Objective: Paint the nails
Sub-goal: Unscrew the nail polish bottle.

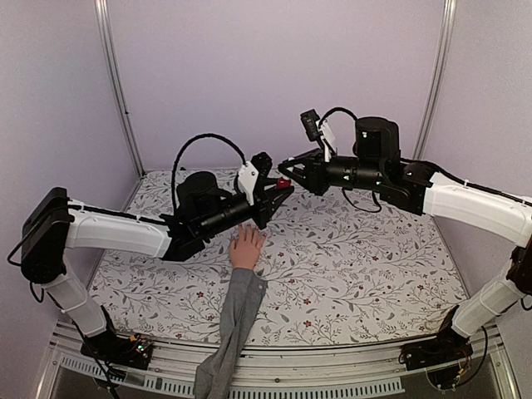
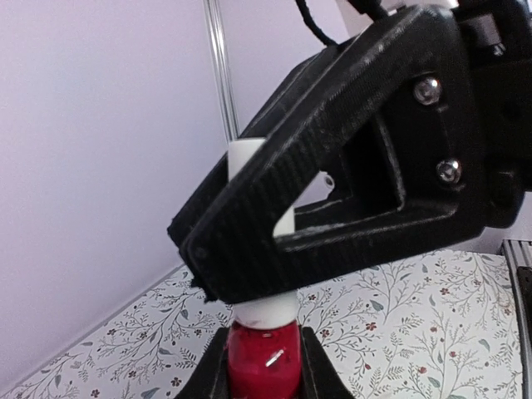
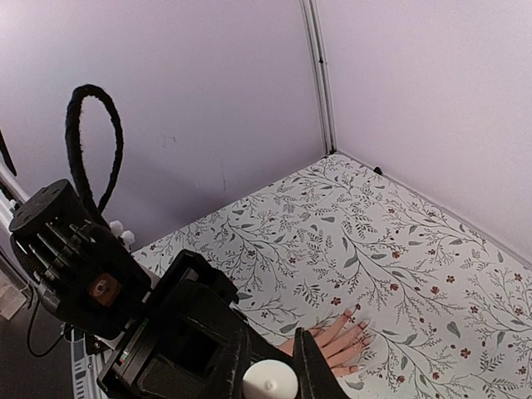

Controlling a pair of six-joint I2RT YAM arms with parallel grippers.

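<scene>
Left arm: it reaches from the near-left corner across the worktop [image 1: 357, 266] toward the centre, forearm low and nearly level, wrist raised. My left gripper [image 1: 281, 189] is clenched on the small red polish bottle [image 2: 262, 366], one finger on each side of the glass. The bottle is held in the air, clear of the surface.

Right arm: it comes in from the right side, elbow high, forearm roughly level and pointing left, so the two wrists meet nose to nose above the middle of the worktop. My right gripper [image 1: 291, 176] is closed on the white cap [image 2: 262, 314] of the same bottle. The cap sits on the bottle neck. From the left wrist view I cannot tell whether it is loosened.

Task item: the mannequin hand [image 1: 247, 247] lies flat on the floral worktop, palm down and fingers spread, pointing away from my bases. It lies near the bottle, below it and toward the bases, partly under the left forearm. Its grey sleeve [image 1: 237, 312] trails back over the near edge. The nails [image 3: 364, 326] show in the right wrist view as tiny pale tips. They appear unpainted, though at that size I cannot be sure.

Surroundings: lilac walls [image 1: 274, 75] enclose the worktop on three sides, with metal uprights [image 1: 116, 83] in the corners. A black cable [image 1: 208, 141] loops above the left wrist. The left forearm and gripper leave the fingertips of the mannequin hand in plain view of the overhead camera.
</scene>
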